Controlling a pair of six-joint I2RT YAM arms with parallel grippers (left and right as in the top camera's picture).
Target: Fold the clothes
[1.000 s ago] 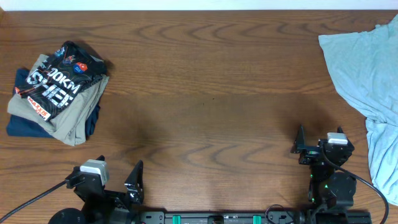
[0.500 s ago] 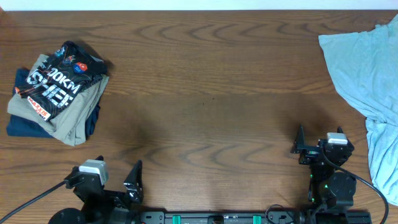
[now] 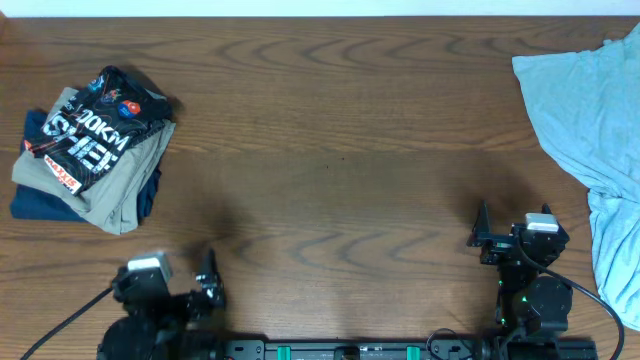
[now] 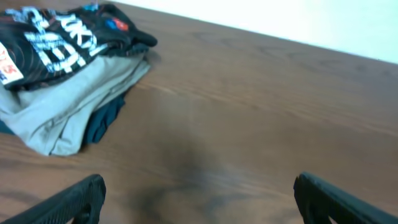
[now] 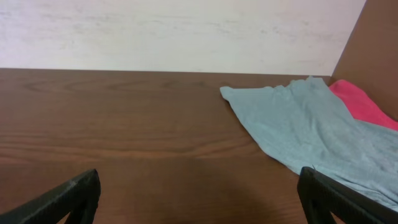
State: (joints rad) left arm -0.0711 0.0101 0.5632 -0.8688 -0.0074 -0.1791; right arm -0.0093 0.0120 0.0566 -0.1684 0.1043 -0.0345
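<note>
My left claw (image 4: 199,208) and right claw (image 5: 199,202) are both wide open, holding nothing, well apart from the jersey (image 3: 90,130) folded on the khakis (image 3: 115,195).

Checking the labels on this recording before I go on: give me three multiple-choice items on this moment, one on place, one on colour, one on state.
1. Where does the black jersey lie?
A. on top of the folded pile at the left of the table
B. spread flat mid-table
C. draped over the front edge

2. What colour is the loose shirt at the right?
A. khaki
B. light blue
C. orange

3. How are the left hand and right hand?
A. both open, empty
B. both shut on cloth
C. left shut, right open

Answers: 1 A, it sits uppermost there in the overhead view; 2 B, it is pale blue in both views that show it; 3 A, each wrist view shows a wide gap with only bare wood in it.
</note>
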